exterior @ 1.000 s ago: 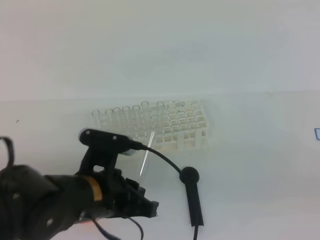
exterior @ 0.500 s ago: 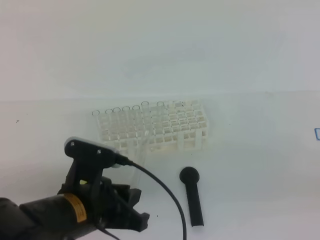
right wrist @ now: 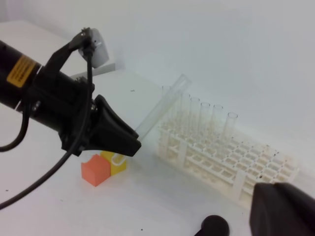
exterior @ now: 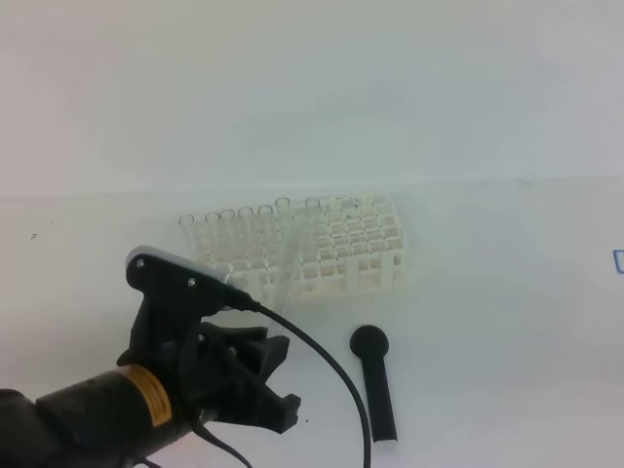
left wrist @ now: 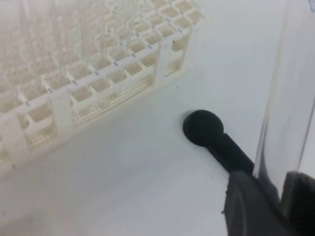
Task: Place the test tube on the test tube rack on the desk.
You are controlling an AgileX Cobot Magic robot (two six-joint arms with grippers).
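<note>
test tube (right wrist: 160, 109) slants up from the left hand (right wrist: 119, 142), clamped at its base.

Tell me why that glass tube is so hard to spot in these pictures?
Exterior high view: bright, washed-out light fades the slim clear glass test tube into the white lattice rack. Left wrist view: it is a blurred streak at the right edge. Right wrist view: clearest, slanting from the left hand.
</note>
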